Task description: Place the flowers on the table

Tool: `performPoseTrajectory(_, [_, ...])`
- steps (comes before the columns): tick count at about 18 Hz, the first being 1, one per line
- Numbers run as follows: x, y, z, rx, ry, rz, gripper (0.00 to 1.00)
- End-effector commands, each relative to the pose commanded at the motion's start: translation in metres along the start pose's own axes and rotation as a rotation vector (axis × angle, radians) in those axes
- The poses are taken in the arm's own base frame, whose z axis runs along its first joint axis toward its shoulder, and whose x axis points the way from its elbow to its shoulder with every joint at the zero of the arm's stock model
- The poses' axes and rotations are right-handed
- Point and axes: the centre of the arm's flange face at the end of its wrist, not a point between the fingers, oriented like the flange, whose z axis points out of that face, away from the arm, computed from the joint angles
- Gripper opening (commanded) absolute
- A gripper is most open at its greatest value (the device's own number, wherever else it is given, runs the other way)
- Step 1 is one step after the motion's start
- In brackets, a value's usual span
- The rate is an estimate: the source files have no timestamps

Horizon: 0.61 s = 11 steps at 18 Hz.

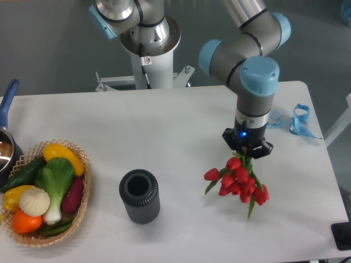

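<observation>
The arm is reaching straight down over the table [181,115], its gripper [247,155] clasping red flowers [237,179] by their stems, the fingertips being visible above the blooms.

A dark ribbed vase [140,195] stands mid-table. At the left edge, a wicker basket [83,200] holds vegetables, beside a blue-handled pot [6,143]. Blue ribbon [299,120] lies far right.
</observation>
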Motion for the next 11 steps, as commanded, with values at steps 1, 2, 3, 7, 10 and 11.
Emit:
performPoseTrajectory(1, [0.001,0.001,0.002,-0.002,0.001,0.0,1.0])
performPoseTrajectory(2, [0.001,0.001,0.002,-0.006,-0.001,0.001,1.0])
performPoseTrajectory(3, [0.0,0.002,0.0,-0.009,-0.007,0.0,1.0])
performPoseTrajectory(7, [-0.006,0.014,-0.006,-0.027,-0.025,-0.014,1.0])
performPoseTrajectory(10, [-0.024,0.039,-0.015,-0.02,-0.048,-0.057,1.0])
performPoseTrajectory(11, [-0.027,0.044,-0.013,-0.023,-0.05,-0.063,1.0])
